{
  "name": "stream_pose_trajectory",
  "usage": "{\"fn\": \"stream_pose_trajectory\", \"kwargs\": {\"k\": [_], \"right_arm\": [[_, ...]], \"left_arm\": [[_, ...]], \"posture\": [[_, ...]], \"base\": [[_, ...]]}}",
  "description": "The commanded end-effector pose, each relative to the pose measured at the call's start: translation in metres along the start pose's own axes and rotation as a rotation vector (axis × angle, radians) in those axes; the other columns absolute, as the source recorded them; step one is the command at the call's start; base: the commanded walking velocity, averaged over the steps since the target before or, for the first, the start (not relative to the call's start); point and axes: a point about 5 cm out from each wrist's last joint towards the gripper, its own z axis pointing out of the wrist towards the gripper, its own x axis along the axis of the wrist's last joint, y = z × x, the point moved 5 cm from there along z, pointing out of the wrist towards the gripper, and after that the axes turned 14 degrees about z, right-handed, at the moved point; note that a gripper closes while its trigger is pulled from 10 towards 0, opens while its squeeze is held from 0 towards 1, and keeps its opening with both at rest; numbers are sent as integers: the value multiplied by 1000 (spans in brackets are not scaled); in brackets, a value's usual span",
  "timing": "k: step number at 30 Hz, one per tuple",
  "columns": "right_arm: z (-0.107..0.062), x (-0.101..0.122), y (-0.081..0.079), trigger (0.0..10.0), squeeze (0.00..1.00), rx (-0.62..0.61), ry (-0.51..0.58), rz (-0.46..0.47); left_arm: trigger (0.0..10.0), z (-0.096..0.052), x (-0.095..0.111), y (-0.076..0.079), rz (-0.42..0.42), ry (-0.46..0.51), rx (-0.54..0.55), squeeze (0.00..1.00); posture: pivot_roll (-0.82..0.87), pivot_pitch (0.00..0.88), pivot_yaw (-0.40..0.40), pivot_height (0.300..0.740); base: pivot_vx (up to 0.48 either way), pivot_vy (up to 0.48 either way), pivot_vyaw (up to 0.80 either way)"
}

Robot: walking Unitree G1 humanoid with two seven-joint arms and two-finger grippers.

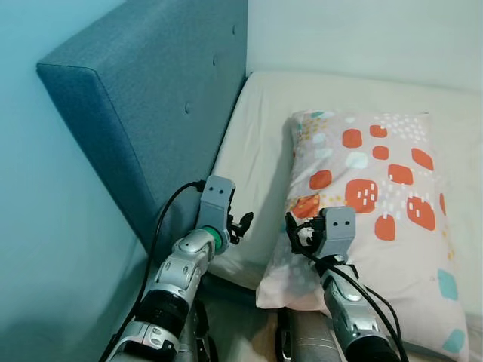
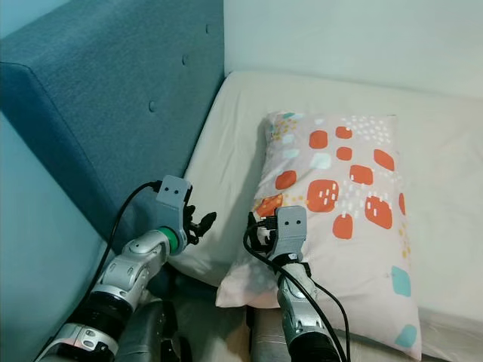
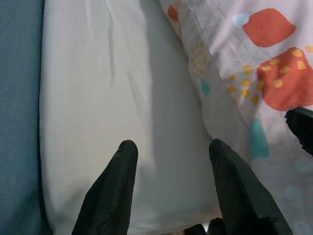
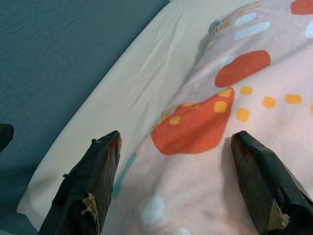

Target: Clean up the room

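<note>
My left gripper has its fingers apart over the bare sheet. My right gripper has its fingers wide apart over the near corner of the pillow, holding nothing. The one spotted pillow lies on the bed beside the one blue headboard. I think the bed looks nearly tidy, maybe just straightening left

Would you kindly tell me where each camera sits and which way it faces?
Left eye view: head, looking down at the bed, pillow and both arms.
Right eye view: same scene, shifted sideways.
Left wrist view: along the open left gripper over the sheet.
Right wrist view: along the open right gripper over the pillow.
All share the pillow.
</note>
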Motion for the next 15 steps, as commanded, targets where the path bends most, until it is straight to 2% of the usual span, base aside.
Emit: {"fn": "stream_pose_trajectory", "kwargs": {"k": [1, 2, 3, 5, 6, 10, 11, 15], "right_arm": [[-2, 0, 2, 10000, 0, -12, 10, 6], [-2, 0, 2, 10000, 0, -12, 10, 6], [-2, 1, 2, 10000, 0, -14, 11, 5], [-2, 1, 2, 10000, 0, -14, 11, 4], [-2, 1, 3, 10000, 0, -14, 12, 4], [-2, 2, 3, 10000, 0, -14, 13, -1], [-2, 3, 2, 10000, 0, -12, 20, -30], [-3, 9, 7, 10000, 0, -33, 44, -87]], "left_arm": [[10000, 1, 0, 1, -3, -11, -11, 380], [10000, 1, 0, 1, -3, -11, -11, 380], [10000, 1, 1, 2, -3, -9, -16, 314], [10000, 1, 1, 3, -4, -8, -18, 314], [10000, 1, 1, 3, -5, -9, -20, 0], [10000, 1, 0, 6, -28, -16, -39, 0], [10000, 0, -2, 10, -57, -29, -66, 0], [10000, 0, -4, 16, -75, -51, -112, 0]], "posture": [[-49, 28, 78, 625], [-49, 28, 78, 625], [-50, 28, 77, 625], [-50, 28, 77, 625], [-49, 29, 77, 625], [-49, 29, 77, 625], [-52, 32, 79, 625], [-54, 39, 81, 625]], "base": [[0, 0, 0], [0, 0, 0], [0, 0, 0], [0, 0, 0], [0, 0, 0], [0, 0, 0], [0, 0, 0], [0, 0, 0]]}}
